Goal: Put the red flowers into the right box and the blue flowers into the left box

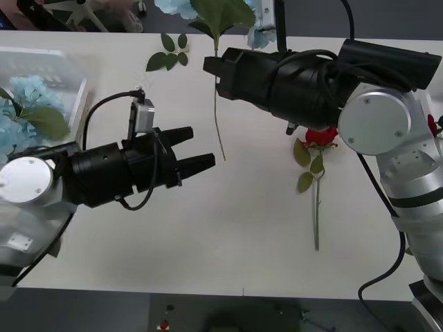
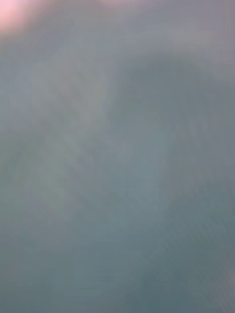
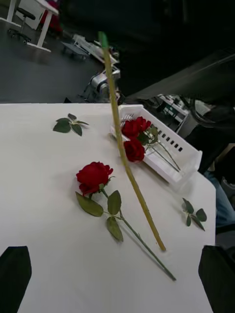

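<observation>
The right end effector (image 1: 211, 69) holds a blue flower's stem (image 1: 219, 124) — grip unclear; it could snag the gaping left end effector (image 1: 201, 149) — it dangles close.

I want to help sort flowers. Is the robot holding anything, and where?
The right gripper holds a blue flower by the top of its stem. The left gripper is open, holding nothing.

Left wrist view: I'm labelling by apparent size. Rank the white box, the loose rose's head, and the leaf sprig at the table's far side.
1. White box, clearly largest.
2. Loose rose's head.
3. Leaf sprig, though it lies farther off, so this is unsure.
</observation>
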